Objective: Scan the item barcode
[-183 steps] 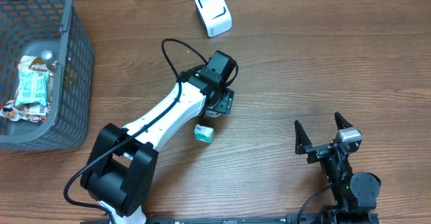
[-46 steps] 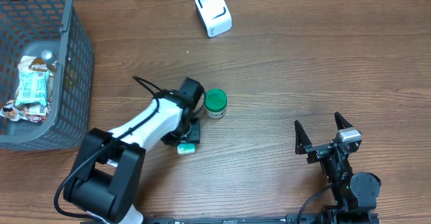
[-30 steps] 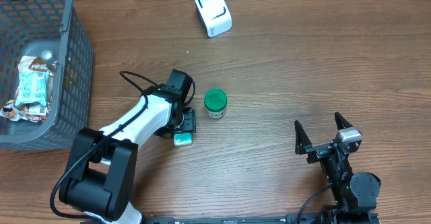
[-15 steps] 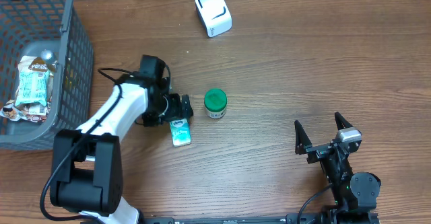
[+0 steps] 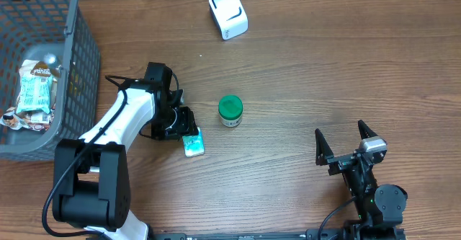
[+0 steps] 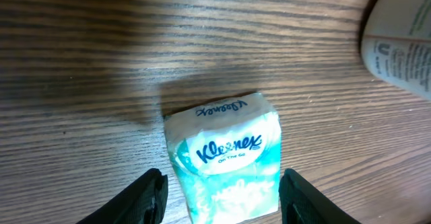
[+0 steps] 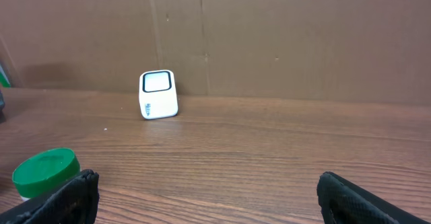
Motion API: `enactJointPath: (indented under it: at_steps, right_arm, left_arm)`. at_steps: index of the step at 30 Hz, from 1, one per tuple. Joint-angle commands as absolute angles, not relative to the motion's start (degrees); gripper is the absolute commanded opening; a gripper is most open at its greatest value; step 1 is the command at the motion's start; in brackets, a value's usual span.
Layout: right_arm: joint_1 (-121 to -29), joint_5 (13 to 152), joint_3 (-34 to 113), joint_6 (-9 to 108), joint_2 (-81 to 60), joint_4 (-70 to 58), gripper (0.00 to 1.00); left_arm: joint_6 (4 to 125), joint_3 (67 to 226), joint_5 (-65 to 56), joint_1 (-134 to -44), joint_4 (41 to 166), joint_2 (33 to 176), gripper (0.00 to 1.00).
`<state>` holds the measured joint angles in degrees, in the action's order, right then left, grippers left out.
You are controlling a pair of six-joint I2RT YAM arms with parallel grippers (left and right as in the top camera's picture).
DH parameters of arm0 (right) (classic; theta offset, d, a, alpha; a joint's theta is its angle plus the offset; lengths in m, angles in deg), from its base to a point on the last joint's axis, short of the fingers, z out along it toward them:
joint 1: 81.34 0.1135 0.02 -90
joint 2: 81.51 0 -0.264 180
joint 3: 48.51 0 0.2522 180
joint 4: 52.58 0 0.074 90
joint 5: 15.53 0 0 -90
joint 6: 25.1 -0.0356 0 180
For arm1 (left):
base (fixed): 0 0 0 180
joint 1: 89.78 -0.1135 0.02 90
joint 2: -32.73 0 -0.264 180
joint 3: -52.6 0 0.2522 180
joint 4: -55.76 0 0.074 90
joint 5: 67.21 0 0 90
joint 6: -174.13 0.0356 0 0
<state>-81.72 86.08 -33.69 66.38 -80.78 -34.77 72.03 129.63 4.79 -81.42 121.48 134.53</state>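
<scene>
At the far left stands a gray basket (image 5: pixel 75 89) with see-through mesh walls. Inside it lie some snack packs (image 5: pixel 34 92). Their writing is too small to read.

Next comes the left arm, white and black. Its left gripper (image 5: pixel 186 128) points down at a small tissue pack (image 6: pixel 225 153). The tissue pack lies flat on the wooden table (image 5: pixel 324 67), just left of the middle. The pack is white and blue-green, and it says "Kleenex" in blue letters. Tiny words under that look like "On The Go". One finger (image 6: pixel 149 196) stands on each side of the pack, very close to it. I cannot tell if they squeeze it or not.

Just to the right of the pack stands a little jar (image 5: pixel 230 110) with a green lid. Its label has print too small to read.

At the back of the table sits a white scanner (image 5: pixel 228 13) with a dark-rimmed pale window on the front.

At the far right, near the front edge, the right gripper (image 5: pixel 348 140) has its fingers spread wide, holding nothing.
</scene>
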Motion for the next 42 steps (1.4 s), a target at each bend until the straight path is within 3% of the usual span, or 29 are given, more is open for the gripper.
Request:
enactJointPath:
  at_steps: [1, 9, 19, 27, 30, 32, 42]
  right_arm:
    - [-81.94, 86.13, -34.3, 66.51, -81.35, -35.09, 1.0]
    - [-81.94, 86.11, -34.3, 66.49, -81.35, -35.09, 1.0]
    - [-81.94, 86.13, -34.3, 66.51, -81.35, -35.09, 1.0]
    - [-81.94, 86.13, -34.3, 66.51, -81.35, -35.09, 1.0]
    - [-81.94, 86.13, -34.3, 66.49, -81.35, -35.09, 1.0]
    - [-81.94, 86.13, -34.3, 66.51, -81.35, -35.09, 1.0]
    - [-81.94, 86.13, -34.3, 66.49, -81.35, -35.09, 1.0]
  left_arm:
    - [73.45, 128.38, 5.93, -81.48, 121.55, 134.62, 0.51]
    - [73.41, 125.71, 6.83, -81.46, 121.68, 134.62, 0.39]
    - [72.27, 122.22, 6.83, -81.46, 118.05, 134.62, 0.36]
    - [71.88, 118.48, 6.85, -81.46, 112.52, 134.62, 0.24]
    - [71.86, 118.48, 6.85, -81.46, 112.41, 134.62, 0.17]
    - [71.86, 118.5, 6.83, -81.46, 112.26, 134.62, 0.04]
    - [71.86, 122.61, 11.28, -81.46, 116.44, 132.95, 0.04]
